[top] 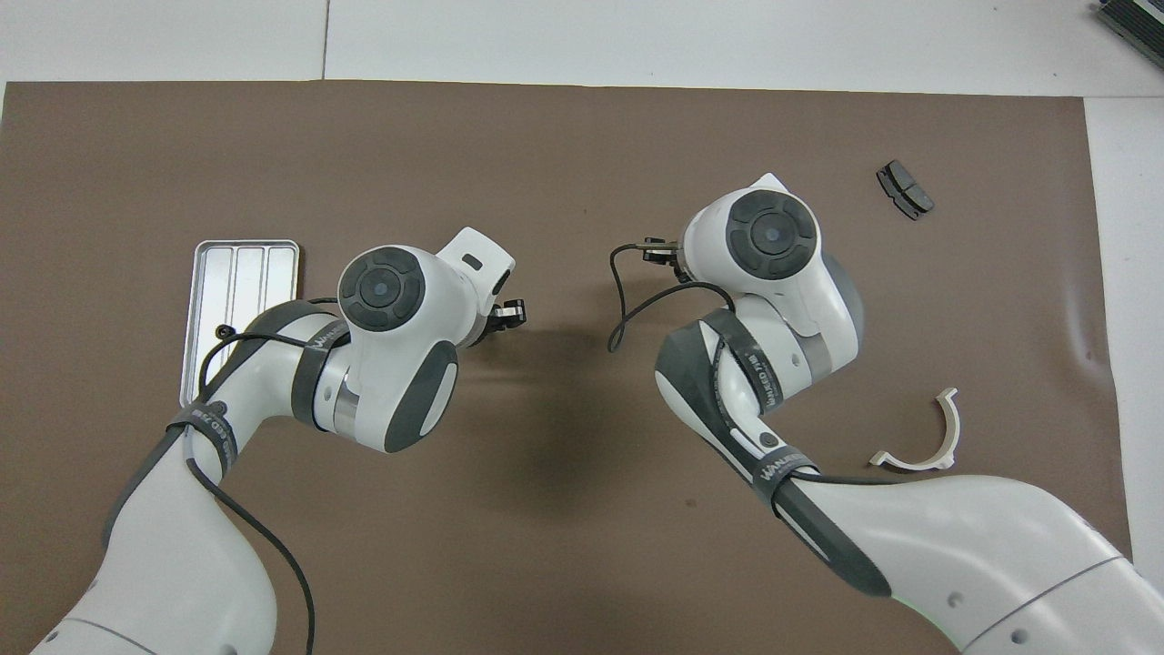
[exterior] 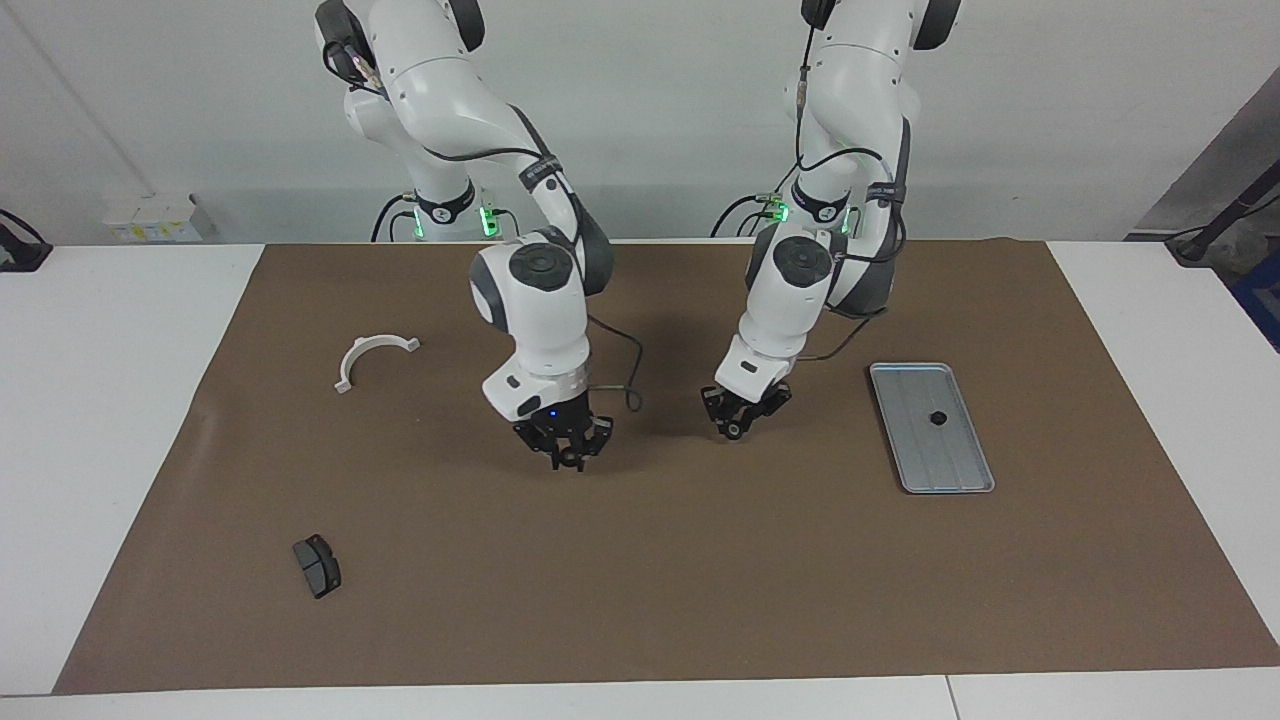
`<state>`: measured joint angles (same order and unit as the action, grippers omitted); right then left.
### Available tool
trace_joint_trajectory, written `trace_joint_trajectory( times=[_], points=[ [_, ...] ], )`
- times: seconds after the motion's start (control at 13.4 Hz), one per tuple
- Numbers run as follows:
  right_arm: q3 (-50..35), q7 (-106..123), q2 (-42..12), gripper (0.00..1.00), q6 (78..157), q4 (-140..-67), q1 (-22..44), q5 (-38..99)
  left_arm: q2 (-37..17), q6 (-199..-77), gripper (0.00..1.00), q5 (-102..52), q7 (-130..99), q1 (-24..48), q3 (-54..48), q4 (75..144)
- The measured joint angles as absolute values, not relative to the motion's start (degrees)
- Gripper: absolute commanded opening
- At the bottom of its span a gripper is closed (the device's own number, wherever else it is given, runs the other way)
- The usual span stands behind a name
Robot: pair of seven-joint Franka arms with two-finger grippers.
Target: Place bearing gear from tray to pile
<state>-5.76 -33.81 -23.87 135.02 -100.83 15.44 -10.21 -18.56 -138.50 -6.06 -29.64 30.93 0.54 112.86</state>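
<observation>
Brown mat [exterior: 640,560]; facing view alone shows gear [exterior: 937,418].

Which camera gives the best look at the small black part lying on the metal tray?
The facing view: the small black part lies in plain sight near the middle of the tray. In the overhead view the left arm crosses the tray's nearer end, and only a dark speck at its cable could be that part.

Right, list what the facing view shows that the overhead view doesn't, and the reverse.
Facing only: the arms' bases, behind the brown mat. Overhead only: a dark object off the mat, at the picture's edge. Both: the tray, both grippers, the white bracket and one brake pad.
</observation>
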Motion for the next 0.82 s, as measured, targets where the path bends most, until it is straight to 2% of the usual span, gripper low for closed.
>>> trace_joint_trajectory(
  times=[0.3,0.45,0.75,0.82],
  points=[
    [-5.9,-22.3,-18.7,0.00,135.0,-108.5,7.9,-10.1,-17.1,-139.1,1.00,-6.1,-30.9,31.8,1.9,113.2],
    [-6.0,-15.7,-18.2,0.00,135.1,-110.5,4.1,-9.1,-16.2,-138.0,1.00,-6.0,-29.8,26.6,2.7,111.1],
    [-6.0,-2.7,-18.0,0.00,135.2,-112.9,-4.4,-4.7,-14.4,-130.6,1.00,-6.0,-15.3,11.8,3.0,107.6],
    [-6.0,-0.8,-17.9,0.00,135.2,-113.4,-6.1,-4.3,-14.4,-130.3,0.97,-6.0,-12.4,9.2,3.0,107.6]
  ],
)
